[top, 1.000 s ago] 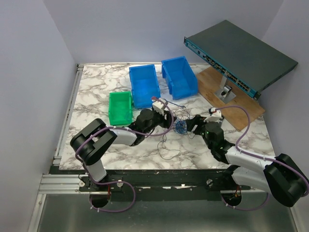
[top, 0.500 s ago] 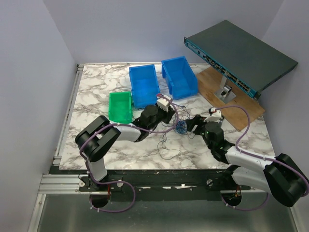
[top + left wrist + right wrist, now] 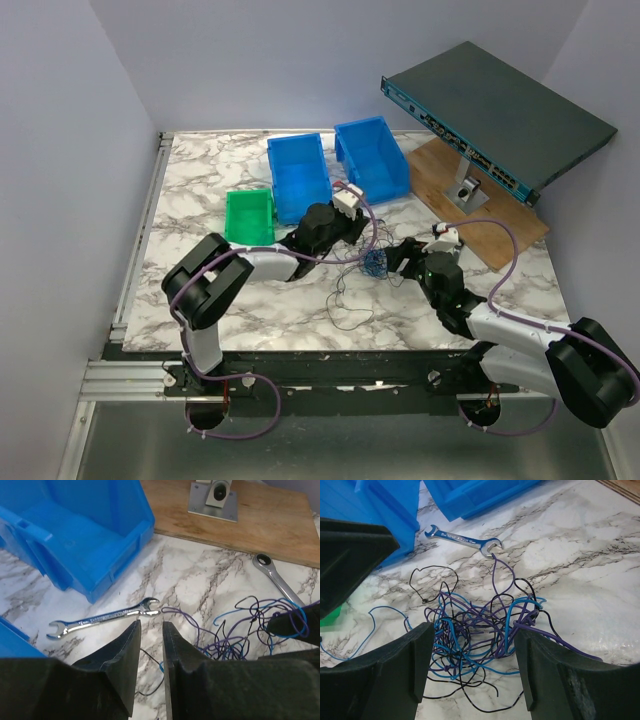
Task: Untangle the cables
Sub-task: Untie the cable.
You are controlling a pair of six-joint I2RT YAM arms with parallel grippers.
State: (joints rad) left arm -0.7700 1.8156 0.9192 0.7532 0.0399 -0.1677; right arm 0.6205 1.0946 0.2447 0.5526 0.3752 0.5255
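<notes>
Blue cables (image 3: 451,630) bunch near wide-apart right gripper (image 3: 472,630) (left gripper (image 3: 151,626) almost together, perhaps empty).

Holding the gripper (image 3: 151,626) over a marble table (image 3: 200,575), keeping only a slim gap between the jaws. Pointing at a wrench (image 3: 102,619) lying just beyond the tips, beside a blue bin (image 3: 85,525). Showing cables (image 3: 235,630) tangling at right, near a ratchet (image 3: 275,578) and a wooden board (image 3: 250,535).
</notes>
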